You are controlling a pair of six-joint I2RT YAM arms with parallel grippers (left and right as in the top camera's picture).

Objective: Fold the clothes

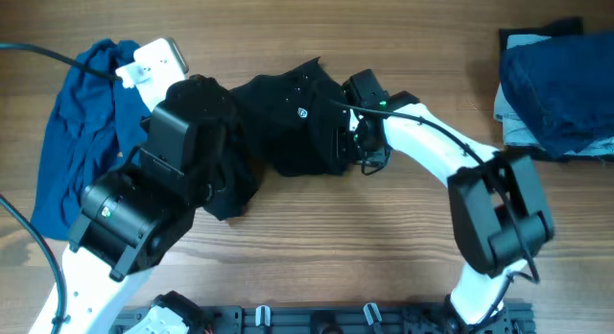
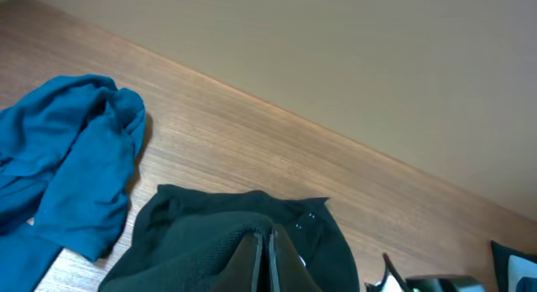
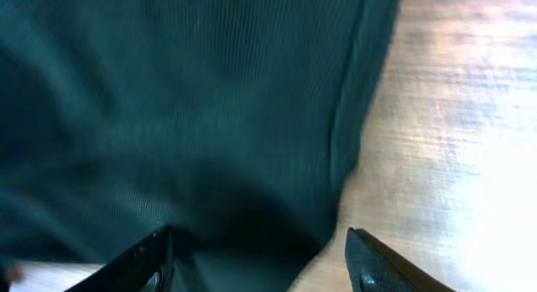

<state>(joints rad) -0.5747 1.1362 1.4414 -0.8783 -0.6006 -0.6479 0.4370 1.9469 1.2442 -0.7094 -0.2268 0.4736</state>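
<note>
Left wrist view, nearest thing first: the left pincer (image 2: pixel 266 246) is closed tight at the bottom of the picture, with the black T-shirt (image 2: pixel 201 233) gathered around its tips and pinched there. Just past it runs the wooden counter (image 2: pixel 277 141), a pale brown plank grain. To the left a bright blue garment (image 2: pixel 75 158) lies crumpled just beside the shirt. Behind the counter's far edge stands a plain beige wall (image 2: pixel 377 49).

On the other side, the right pincer (image 3: pixel 256 242) stands wide. Its two fingers straddle the shirt's edge where dark fabric meets bare wood, and nothing is clamped between them.

From overhead the shirt lies bunched in the counter's middle between both arms, a small white logo (image 1: pixel 302 111) facing up. Farthest off, at the right edge, a dark navy garment (image 1: pixel 556 80) sits on a pale blue one (image 1: pixel 506 111).
</note>
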